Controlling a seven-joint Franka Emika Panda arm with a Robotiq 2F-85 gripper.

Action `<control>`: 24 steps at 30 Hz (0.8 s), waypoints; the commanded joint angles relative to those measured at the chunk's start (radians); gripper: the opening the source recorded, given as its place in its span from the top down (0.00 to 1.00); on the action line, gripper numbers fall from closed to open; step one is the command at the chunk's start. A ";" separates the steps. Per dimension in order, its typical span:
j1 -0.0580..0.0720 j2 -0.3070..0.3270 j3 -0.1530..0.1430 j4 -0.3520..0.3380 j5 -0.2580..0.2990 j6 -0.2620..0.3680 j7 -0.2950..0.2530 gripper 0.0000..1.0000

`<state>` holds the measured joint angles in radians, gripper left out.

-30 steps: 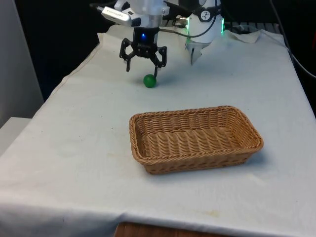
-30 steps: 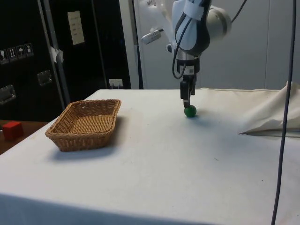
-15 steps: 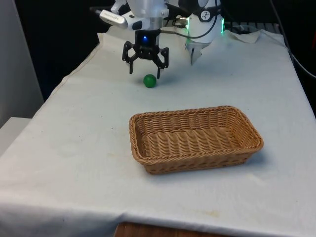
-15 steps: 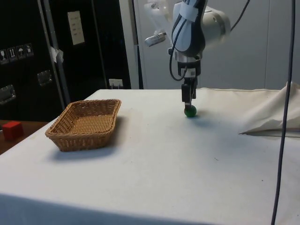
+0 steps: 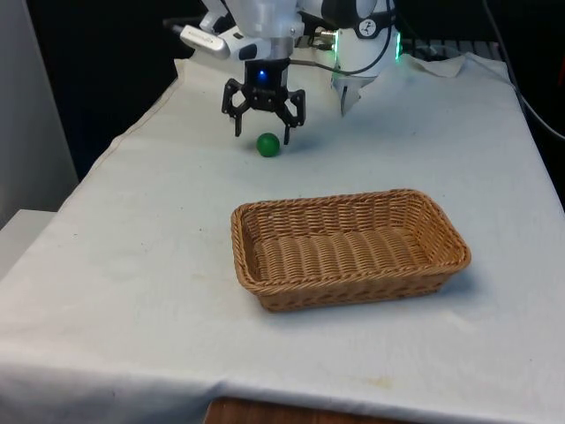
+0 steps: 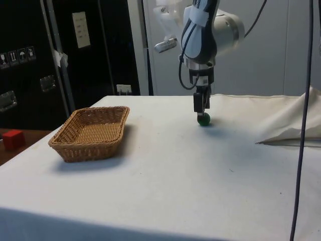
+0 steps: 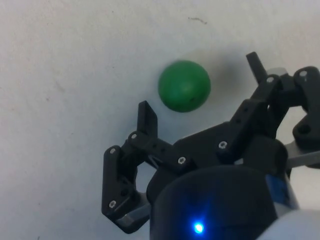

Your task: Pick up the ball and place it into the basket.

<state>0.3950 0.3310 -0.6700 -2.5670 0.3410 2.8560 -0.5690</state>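
One small round green ball [image 5: 268, 145] is sitting on the table's white cloth [image 5: 132, 265], toward the far end, nearer the front view's left edge; the same single ball [image 6: 203, 119] is showing in the side view and again, close up, in the wrist view [image 7: 184, 85]. One rectangular woven wicker basket [image 5: 349, 250], light brown, is lying near the middle of the table, closer to the near edge, and it is showing in the side view too [image 6: 91, 132]. One black two-finger gripper [image 5: 263, 132] is hanging over the table. One small red block [image 6: 12, 139] is resting off the table, beside the dark cabinets.
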 commanded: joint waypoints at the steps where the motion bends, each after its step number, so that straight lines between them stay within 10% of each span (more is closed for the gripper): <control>1: -0.025 -0.011 0.034 -0.001 0.029 0.002 -0.024 0.00; 7: 0.000 0.014 0.006 0.001 0.007 -0.004 0.000 0.08; 8: -0.016 0.000 0.024 0.002 0.023 -0.009 -0.016 0.08; 17: 0.000 0.014 0.006 0.003 0.007 -0.009 0.000 1.00; 24: -0.012 0.001 0.018 0.003 0.019 -0.016 -0.012 0.98</control>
<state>0.3950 0.3450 -0.6640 -2.5640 0.3480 2.8460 -0.5690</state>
